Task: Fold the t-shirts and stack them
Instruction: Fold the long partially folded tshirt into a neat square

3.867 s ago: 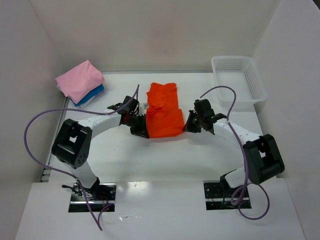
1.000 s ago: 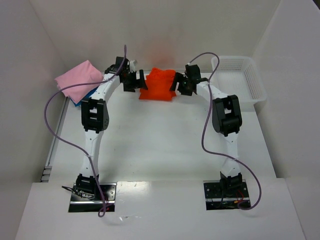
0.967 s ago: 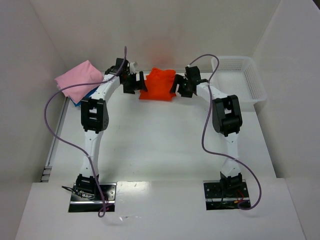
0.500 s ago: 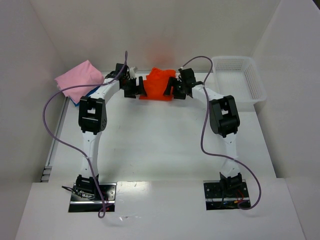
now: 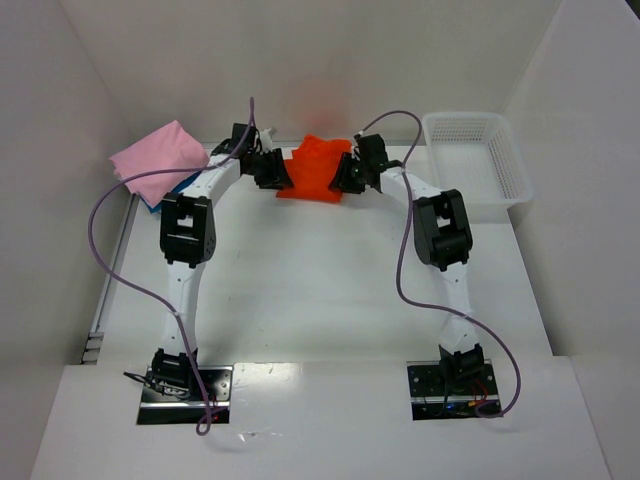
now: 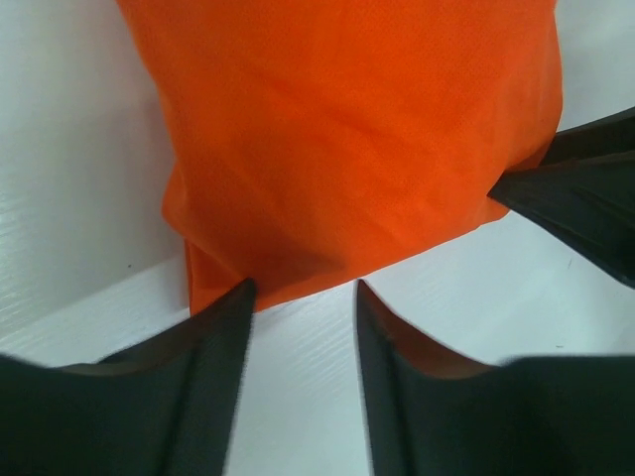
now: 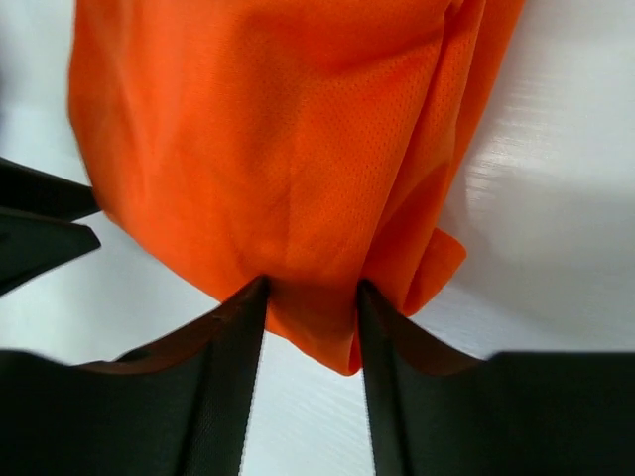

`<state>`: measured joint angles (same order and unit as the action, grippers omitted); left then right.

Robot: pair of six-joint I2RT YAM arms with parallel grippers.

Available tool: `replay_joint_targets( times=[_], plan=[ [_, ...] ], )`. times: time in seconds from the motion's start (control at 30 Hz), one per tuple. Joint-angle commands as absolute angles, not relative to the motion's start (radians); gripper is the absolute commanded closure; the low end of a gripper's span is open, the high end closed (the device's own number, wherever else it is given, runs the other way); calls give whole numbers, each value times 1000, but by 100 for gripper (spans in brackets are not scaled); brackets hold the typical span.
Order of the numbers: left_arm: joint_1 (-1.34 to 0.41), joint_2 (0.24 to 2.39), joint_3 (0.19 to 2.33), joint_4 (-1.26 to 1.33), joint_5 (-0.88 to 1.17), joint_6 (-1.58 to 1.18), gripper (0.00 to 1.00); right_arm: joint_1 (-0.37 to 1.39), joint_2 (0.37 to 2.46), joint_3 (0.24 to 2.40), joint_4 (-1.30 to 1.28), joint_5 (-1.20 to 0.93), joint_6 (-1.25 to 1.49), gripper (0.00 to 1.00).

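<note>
1. While both arms stretch out to the far side of the worktop (image 5: 310, 280), the orange t-shirt (image 5: 315, 170) lies there as a compact folded bundle. It sits between the pile at the far left and the white basket (image 5: 512, 170) at the far right.
2. Over to the left gripper (image 5: 272, 170), parked at the shirt's left edge. On its wrist view the jaws stand apart, bare worktop shows between the fingers (image 6: 198, 357), and the hem only just reaches the tips. So it's open, with nothing pinched.
3. Now the right gripper (image 5: 345, 172), on the shirt's right edge. A fold of orange cloth fills the gap between its fingers (image 7: 223, 377), but I cannot tell whether they clamp it or merely straddle it.
4. My read is that the folding of this shirt looks finished and the step in hand is the two-sided grip to pull it back toward the front of the table.
5. The likely destination is the pink t-shirt (image 5: 158, 160), which lies on top of the blue t-shirt (image 5: 163, 200) at the far-left corner, well apart from the orange one.
6. The next move calls for a firm bite on both edges and a pull along the table toward the front with the arms in step. The later carry to the left has to be steady enough that the folds don't spill open, and the shirt should land square on the pink.
</note>
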<state>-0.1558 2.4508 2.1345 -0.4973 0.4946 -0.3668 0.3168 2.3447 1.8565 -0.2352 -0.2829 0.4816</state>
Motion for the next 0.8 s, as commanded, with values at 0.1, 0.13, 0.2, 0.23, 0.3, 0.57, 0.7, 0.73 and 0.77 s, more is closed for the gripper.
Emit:
replay_joint_targets(
  times=[0.1, 0.13, 0.2, 0.23, 0.3, 0.57, 0.7, 0.73, 0.77],
  plan=[
    [-158, 2487, 2181, -482, 557, -368, 63, 331, 2365, 1876, -244, -291, 482, 69],
    [-158, 2496, 2181, -482, 557, -368, 73, 331, 2365, 1876, -253, -291, 482, 72],
    [-158, 2487, 2172, -482, 566, -368, 81, 331, 2365, 1876, -264, -302, 482, 79],
    [-158, 2487, 2157, -482, 566, -368, 84, 331, 2365, 1864, -264, -302, 482, 80],
    [-158, 2448, 2111, -491, 566, -368, 90, 331, 2352, 1846, -275, -302, 482, 83],
    [-167, 2269, 1867, -468, 557, -350, 100, 331, 2191, 1629, -242, -311, 472, 85],
    [-190, 2177, 1734, -468, 557, -328, 100, 351, 2107, 1514, -224, -322, 472, 85],
    [-204, 2157, 1680, -468, 557, -328, 100, 360, 2089, 1470, -224, -322, 472, 85],
    [-219, 2119, 1655, -468, 557, -328, 100, 373, 2071, 1448, -224, -322, 472, 85]
  ],
)
